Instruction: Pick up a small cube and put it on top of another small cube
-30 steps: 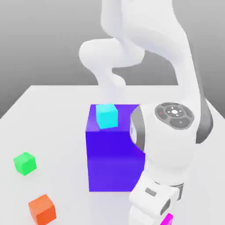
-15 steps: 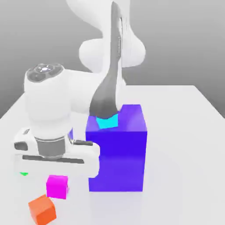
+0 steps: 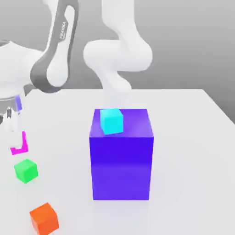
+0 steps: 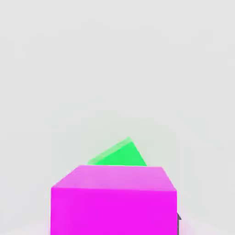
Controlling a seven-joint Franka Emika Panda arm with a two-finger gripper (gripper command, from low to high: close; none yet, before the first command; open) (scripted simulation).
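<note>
— Hand view: what's the gripper (image 3: 15, 133) doing?
— Pinching the magenta cube (image 4: 114, 200), held off the table just above the green cube (image 3: 25, 170).
— Why there?
— Likely lining up so it lands squarely on top.

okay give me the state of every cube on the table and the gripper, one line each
Magenta cube: held in the gripper, off the table, above the green cube.
Green cube: on the table, nothing on it.
Orange cube: on the table.
Cyan cube: on the blue block.
Gripper: shut on the magenta cube.
</note>
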